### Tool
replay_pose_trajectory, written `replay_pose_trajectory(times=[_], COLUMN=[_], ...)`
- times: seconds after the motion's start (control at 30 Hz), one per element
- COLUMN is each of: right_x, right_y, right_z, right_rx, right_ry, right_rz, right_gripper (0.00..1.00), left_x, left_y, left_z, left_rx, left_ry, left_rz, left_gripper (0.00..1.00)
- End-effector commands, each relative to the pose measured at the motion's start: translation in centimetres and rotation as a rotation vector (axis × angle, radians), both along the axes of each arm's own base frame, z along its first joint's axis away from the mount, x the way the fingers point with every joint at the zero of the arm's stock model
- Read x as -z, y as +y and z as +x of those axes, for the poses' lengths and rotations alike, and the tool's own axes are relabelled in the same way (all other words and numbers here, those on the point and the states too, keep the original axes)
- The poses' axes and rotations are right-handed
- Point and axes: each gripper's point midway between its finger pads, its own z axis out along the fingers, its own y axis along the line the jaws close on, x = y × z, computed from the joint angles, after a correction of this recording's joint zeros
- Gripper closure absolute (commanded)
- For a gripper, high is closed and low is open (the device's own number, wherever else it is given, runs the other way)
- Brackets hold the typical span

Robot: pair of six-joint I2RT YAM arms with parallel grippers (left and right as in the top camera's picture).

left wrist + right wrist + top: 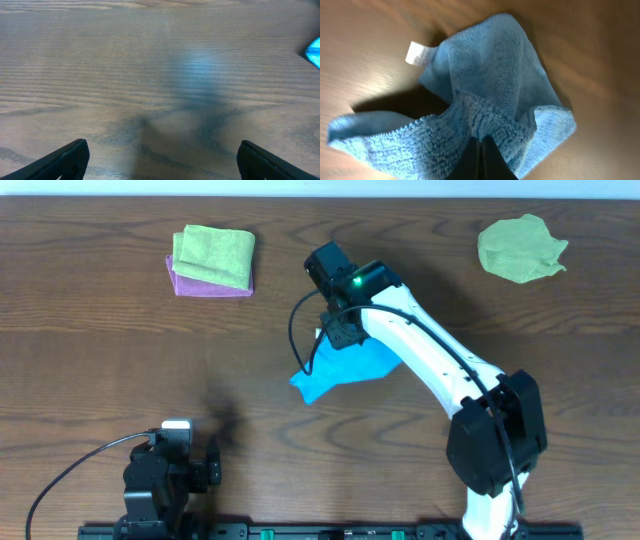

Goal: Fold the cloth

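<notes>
Overhead: cloth (340, 372) bunched mid-table under right gripper (343, 332). Folded yellow-green cloth (215, 252) on purple cloth (200, 286) at 10 o'clock, crumpled yellow-green cloth (520, 248) at 2, both well apart, nothing blocking.
Left wrist: left gripper (160, 162) wide open, empty, over bare table (150, 60).
Right wrist: right gripper closed, pinching the cloth's edge. Soft, light, limp, so probably best taken by the corners. Label (416, 53) at 10.

The bright blue microfibre cloth (335, 370) is seen crumpled and bunched near the middle of the table (100, 350). Its finely looped edge is gathered and pinched by the right gripper (480, 147). A white tag (416, 53) is shown at one corner.
</notes>
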Motion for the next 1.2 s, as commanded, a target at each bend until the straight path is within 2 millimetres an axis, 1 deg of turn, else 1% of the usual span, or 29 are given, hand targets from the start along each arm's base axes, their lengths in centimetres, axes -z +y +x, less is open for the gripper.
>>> replay_pose_trajectory(times=[0.0, 0.07, 0.13, 0.27, 0.3, 0.33, 0.4, 0.47, 0.53, 0.6, 0.63, 0.67, 0.8, 0.97, 1.17], right_x=[-0.9, -0.4, 0.0, 0.7, 0.8, 0.9, 1.0, 1.2, 1.6, 1.9, 2.0, 2.0, 2.0, 2.4, 2.4], right_y=[-1.6, -2.9, -4.7, -8.7, -9.4, -10.1, -10.5, -10.1, -9.2, -8.3, -7.9, -7.7, -6.7, -4.6, -2.8], right_z=[-0.1, -0.8, -1.9, -4.7, -5.2, -5.6, -5.6, -4.9, -4.0, -3.2, -2.7, -2.2, -1.0, 0.2, 1.2], right_rx=[0.106, 0.163, 0.246, 0.398, 0.424, 0.44, 0.44, 0.42, 0.365, 0.34, 0.335, 0.336, 0.326, 0.301, 0.296], right_ry=[-0.037, -0.018, 0.012, 0.082, 0.092, 0.097, 0.093, 0.074, 0.065, 0.051, 0.033, 0.016, -0.026, -0.042, -0.059], right_rz=[-0.045, -0.084, -0.141, -0.275, -0.304, -0.327, -0.346, -0.326, -0.284, -0.238, -0.221, -0.207, -0.16, -0.049, 0.045], right_gripper=[0.98, 0.99, 0.99, 0.69, 0.65, 0.63, 0.6, 0.57, 0.53, 0.53, 0.51, 0.46, 0.4, 0.41, 0.42], left_x=[0.5, 0.5, 0.5, 0.5, 0.5, 0.5, 0.5, 0.5, 0.5, 0.5, 0.5, 0.5, 0.5, 0.5, 0.5], left_y=[-0.4, -0.4, -0.4, -0.4, -0.4, -0.4, -0.4, -0.4, -0.4, -0.4, -0.4, -0.4, -0.4, -0.4, -0.4], left_z=[-0.3, -0.3, -0.3, -0.3, -0.3, -0.3, -0.3, -0.3, -0.3, -0.3, -0.3, -0.3, -0.3, -0.3, -0.3], left_rx=[0.028, 0.028, 0.028, 0.028, 0.028, 0.028, 0.028, 0.028, 0.028, 0.028, 0.028, 0.028, 0.028, 0.028, 0.028], left_ry=[0.017, 0.017, 0.017, 0.017, 0.017, 0.017, 0.017, 0.016, 0.016, 0.016, 0.016, 0.016, 0.016, 0.016, 0.016], left_rz=[-0.003, -0.003, -0.003, -0.003, -0.003, -0.003, -0.003, -0.003, -0.003, -0.003, -0.003, -0.003, -0.003, -0.003, -0.003], left_gripper=[0.05, 0.05, 0.05, 0.05, 0.05, 0.05, 0.05, 0.05, 0.05, 0.05, 0.05, 0.05, 0.05, 0.05, 0.05])
